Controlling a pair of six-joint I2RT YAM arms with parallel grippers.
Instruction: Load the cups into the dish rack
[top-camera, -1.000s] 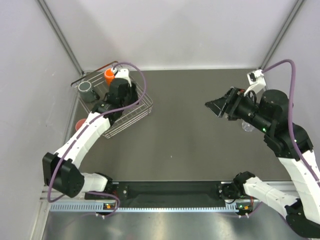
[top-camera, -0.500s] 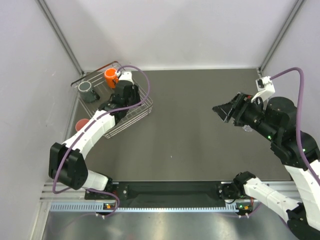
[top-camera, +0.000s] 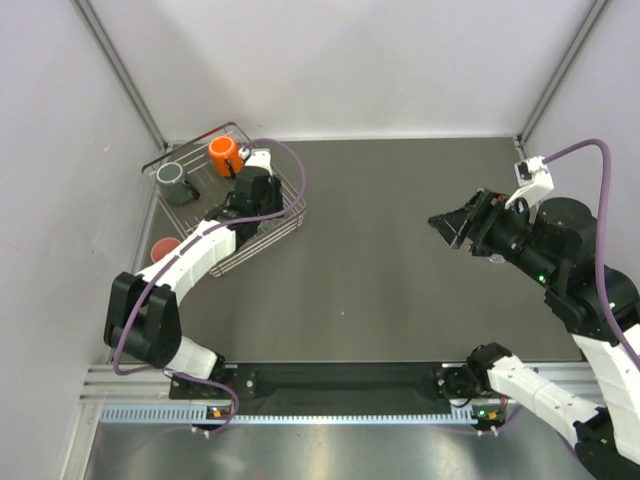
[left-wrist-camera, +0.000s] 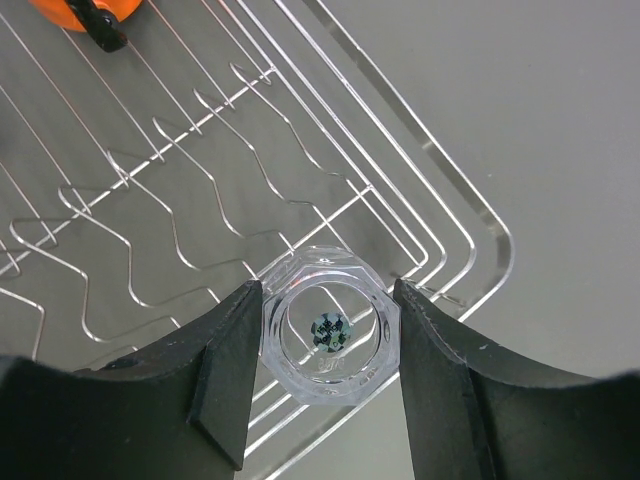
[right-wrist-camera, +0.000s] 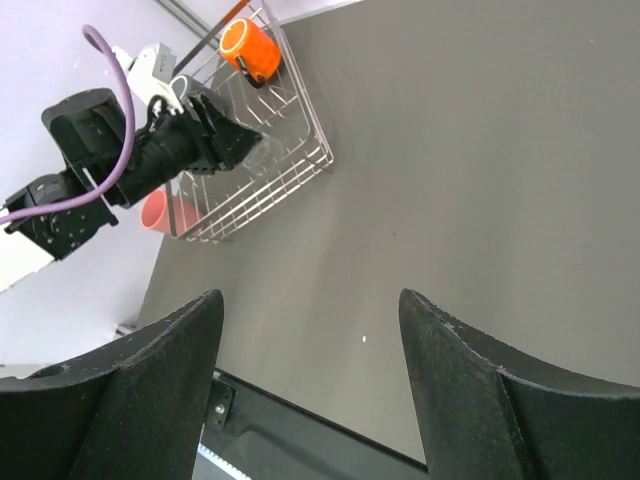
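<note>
Overhead view of a dark tabletop with two robot arms reaching in from the bottom edge. At upper left sits the wire dish rack. An orange mug lies at its far corner and a dark grey cup stands at its left corner. A pink cup stands on the table just outside the rack's left rim.

In the left wrist view, the left gripper pinches a clear tumbler, one black finger pressed against each side. The tumbler is seen end-on, in the lower middle of the frame. It is over the rack's grid, close to the rounded corner rim at right. Whether its base rests on the wires or hangs above them cannot be told.

In the right wrist view, the right gripper has its fingers spread wide with nothing between them. It hovers over bare table at the right of the overhead view, well apart from the rack.

The step in hand appears to be setting this tumbler into the rack. To do it well, keep the tumbler upright and lower it straight down. It should settle flat on the grid between the wavy divider wires, not on the stepped rim at the corner. Spread the fingers only once the wires carry it. Then lift straight up, so that neither finger drags the light tumbler over.
</note>
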